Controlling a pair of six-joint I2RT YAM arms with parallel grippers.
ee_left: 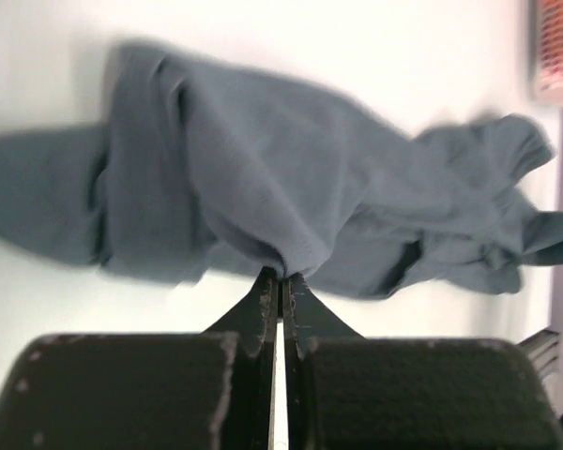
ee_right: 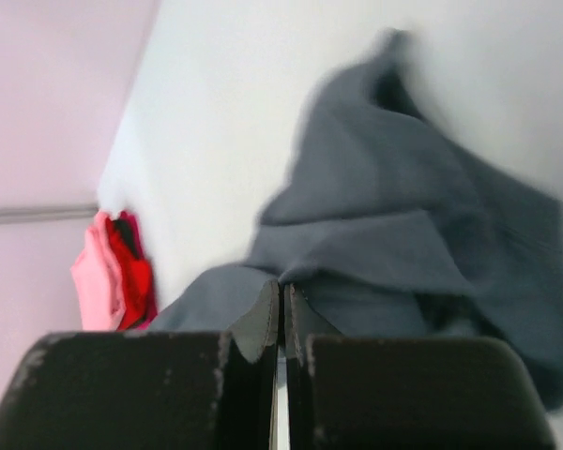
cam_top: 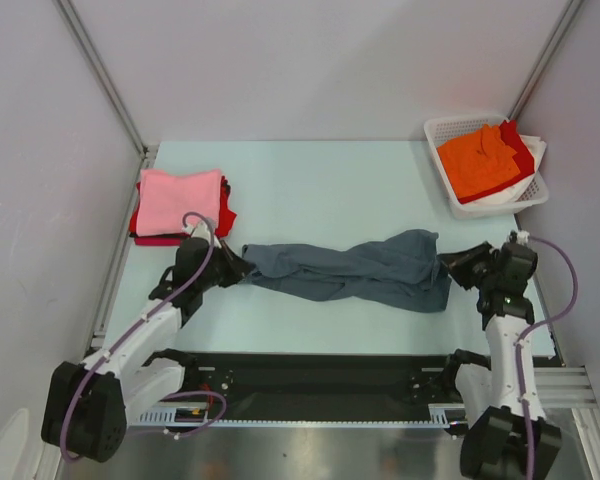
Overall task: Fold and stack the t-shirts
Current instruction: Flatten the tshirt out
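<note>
Left claw [cam_top: 235,268] and right claw [cam_top: 452,266] each clenched on an end of the blue-grey tee [cam_top: 360,268]. Looked like the spread-out step; next it needed pulling open in the air

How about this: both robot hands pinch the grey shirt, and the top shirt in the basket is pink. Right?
No. The top view shows the top shirt in the basket is orange; the pink shirt tops the pile on the table. The left hand and right hand pinch the grey shirt.
</note>
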